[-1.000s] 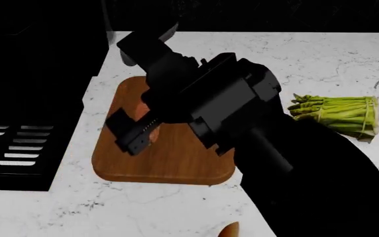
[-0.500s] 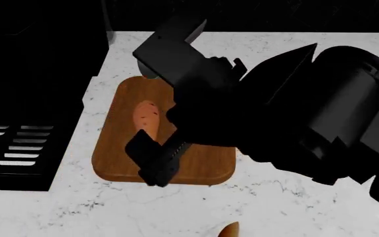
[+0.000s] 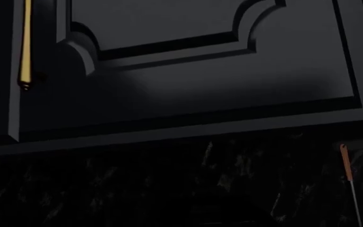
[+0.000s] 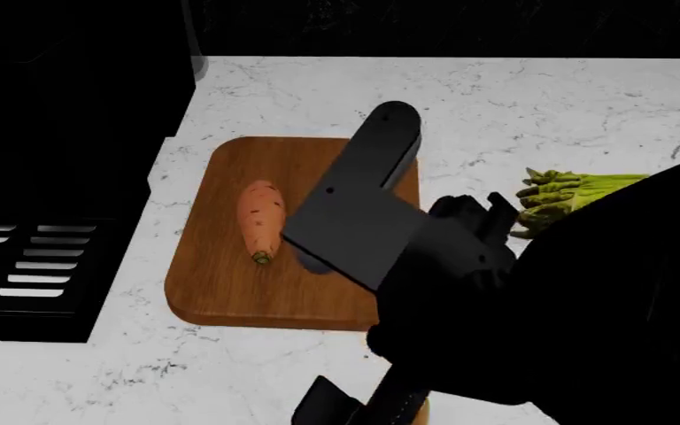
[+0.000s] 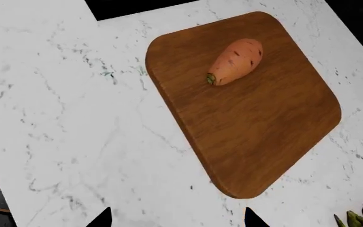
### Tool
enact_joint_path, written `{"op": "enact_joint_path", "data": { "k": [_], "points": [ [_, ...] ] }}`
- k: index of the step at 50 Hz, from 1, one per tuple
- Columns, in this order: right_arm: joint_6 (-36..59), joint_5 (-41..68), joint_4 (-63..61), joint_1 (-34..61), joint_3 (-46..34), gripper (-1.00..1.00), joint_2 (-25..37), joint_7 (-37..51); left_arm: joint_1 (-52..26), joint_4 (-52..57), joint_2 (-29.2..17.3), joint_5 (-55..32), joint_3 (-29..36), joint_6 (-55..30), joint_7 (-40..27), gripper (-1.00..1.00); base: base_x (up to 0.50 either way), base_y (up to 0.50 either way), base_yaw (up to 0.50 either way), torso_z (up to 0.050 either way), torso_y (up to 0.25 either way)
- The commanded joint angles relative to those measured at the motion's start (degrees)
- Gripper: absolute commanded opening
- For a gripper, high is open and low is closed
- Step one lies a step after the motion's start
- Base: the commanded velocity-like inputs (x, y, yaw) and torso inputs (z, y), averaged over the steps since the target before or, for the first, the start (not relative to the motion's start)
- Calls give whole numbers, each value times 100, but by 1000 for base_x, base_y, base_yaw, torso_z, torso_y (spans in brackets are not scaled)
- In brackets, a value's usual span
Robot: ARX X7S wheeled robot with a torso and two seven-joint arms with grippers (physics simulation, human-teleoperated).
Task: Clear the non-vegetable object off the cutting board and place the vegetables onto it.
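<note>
sweet potato [image 4: 261,218] lies alone on the cutting board [image 4: 224,292].
asparagus bundle [image 4: 570,197] rests off the board on the marble surface [image 4: 529,97]; right end effector [image 5: 175,220] is spread open, empty; the left's state cannot be told.

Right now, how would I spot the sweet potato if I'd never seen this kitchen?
Find the white marble counter, then the reddish-brown cutting board lying on it. The sweet potato is the only thing on the board: plump, orange, dark-speckled, unlike the green asparagus bundle lying off the board.

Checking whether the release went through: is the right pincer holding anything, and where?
Nothing is held. The sweet potato lies free on the cutting board; the right pincer is empty.
</note>
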Motion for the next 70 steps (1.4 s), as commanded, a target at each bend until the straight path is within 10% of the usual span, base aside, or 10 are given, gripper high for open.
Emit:
{"op": "enact_joint_path", "data": {
  "k": [1, 68, 69, 70],
  "points": [
    [467, 374, -559, 251, -51, 100, 345, 58, 65, -7, 3, -21, 27, 71, -35, 100, 0, 0, 3, 0, 0],
    [219, -148, -594, -747, -549, 100, 670, -3, -86, 133, -146, -620, -189, -215, -435, 100, 0, 0, 0, 0, 0],
    [228, -190, -622, -711, -538, -100, 659, -15, -96, 123, -150, -618, -176, -203, -436, 100, 0, 0, 0, 0, 0],
    [227, -172, -629, -685, -519, -100, 656, -25, -97, 110, -152, -619, -172, -193, -437, 100, 0, 0, 0, 0, 0]
  ]
}}
